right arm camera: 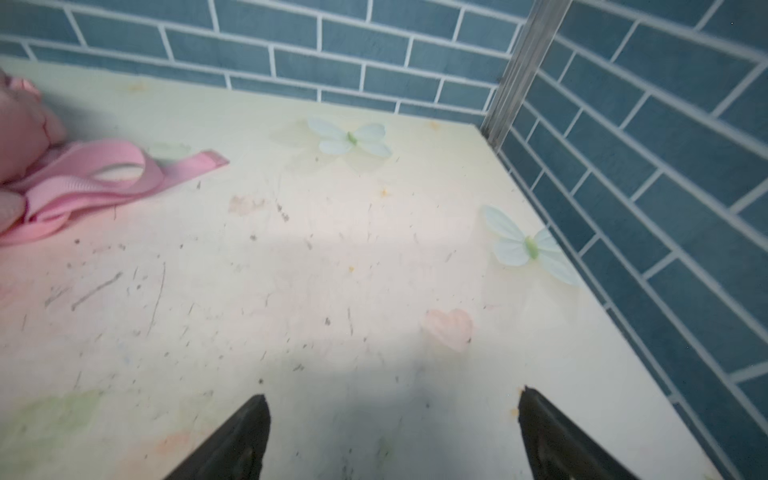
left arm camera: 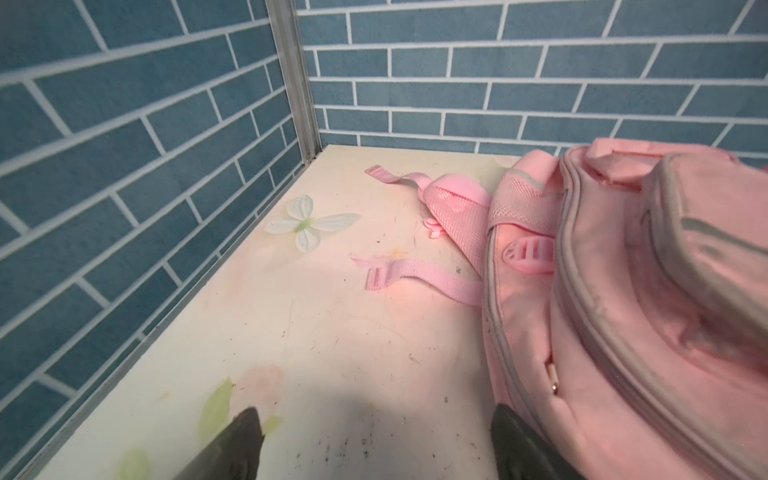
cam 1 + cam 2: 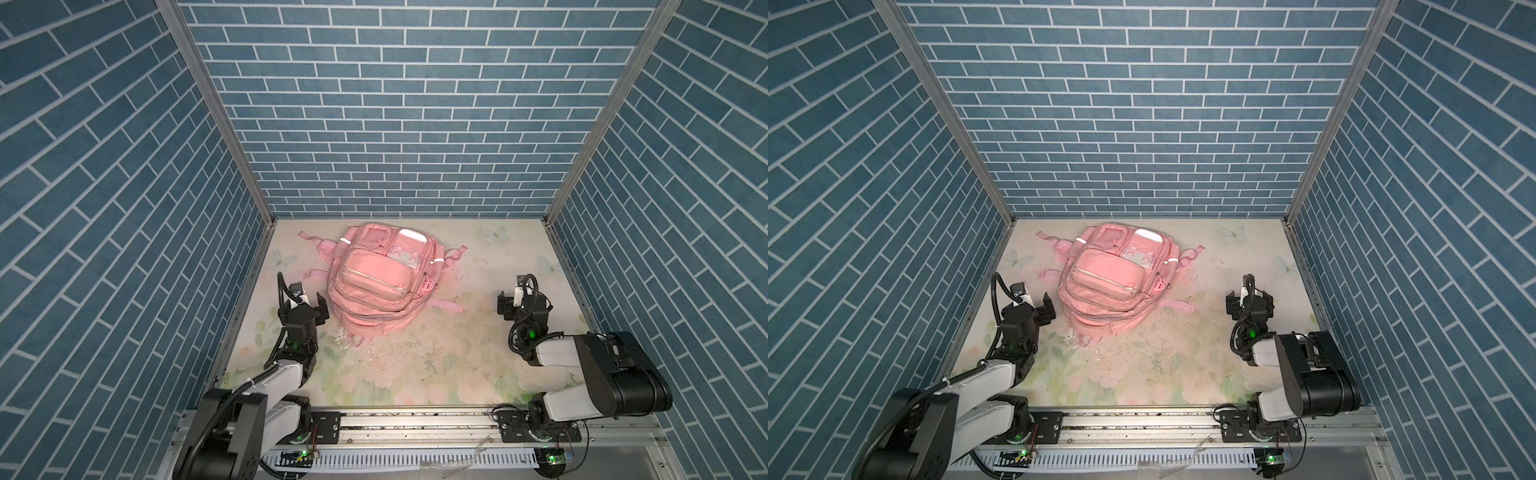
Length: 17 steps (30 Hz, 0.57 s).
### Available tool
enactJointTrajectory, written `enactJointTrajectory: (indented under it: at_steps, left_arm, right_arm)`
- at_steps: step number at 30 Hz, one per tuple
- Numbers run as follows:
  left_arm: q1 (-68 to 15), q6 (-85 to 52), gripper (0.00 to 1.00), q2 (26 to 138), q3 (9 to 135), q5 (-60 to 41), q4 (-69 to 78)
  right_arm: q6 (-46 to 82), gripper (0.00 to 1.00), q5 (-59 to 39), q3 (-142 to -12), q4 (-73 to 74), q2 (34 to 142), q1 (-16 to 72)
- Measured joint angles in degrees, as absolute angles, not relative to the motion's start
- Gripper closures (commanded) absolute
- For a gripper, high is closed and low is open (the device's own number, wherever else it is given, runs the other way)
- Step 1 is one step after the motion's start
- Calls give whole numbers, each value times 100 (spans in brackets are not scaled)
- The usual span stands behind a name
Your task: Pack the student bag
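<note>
Student bag (image 3: pixel 376 286): is lying face-up on the floral tabletop (image 3: pixel 457 353), toward the back wall and left of centre in both top views, its pockets looking zipped.
Left gripper (image 3: pixel 307 305): is hovering just beside the bag's near-left corner with its jaws spread wide and nothing between them. In the left wrist view one finger (image 2: pixel 515 444) is sitting against or right next to the pink side panel; which, I cannot tell.
Right gripper (image 1: pixel 390 436): is hanging over bare table well apart from the bag, jaws spread wide, empty.
Straps (image 1: pixel 104 178): are trailing loose across the table on both sides of the bag.
Stage, as a judgement: no loose items are showing, so either packing is finishing or an opening is needed first.
Risk, snagging: a sweeping finger is likely to catch a trailing strap and drag the whole bag.
Risk, sliding: pulling the zipper tab (image 2: pixel 552 376) one-handed is likely to shift the soft bag rather than move the zip.
Risk, pinching: closing beside the corner may be grabbing fabric folds instead of the tab.
</note>
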State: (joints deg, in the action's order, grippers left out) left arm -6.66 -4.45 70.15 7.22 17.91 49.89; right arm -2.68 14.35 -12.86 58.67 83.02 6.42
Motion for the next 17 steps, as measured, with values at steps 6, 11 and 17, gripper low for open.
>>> enactJointTrajectory:
  at_steps: [6, 11, 17]
  left_arm:
    - [-471, -198, 13, 8458, 716, 1315, 6997]
    - [-462, -126, 13, 8632, 1210, 1177, 6818]
    - [-438, -64, 13, 8648, 1470, 976, 6729]
  right_arm:
    - [-117, 3, 1070, -1044, 6884, 8691, 228]
    - [3, 2, 773, -1334, 6834, 8691, 64]
    - [23, 2, 609, -1334, 6796, 8702, 23]
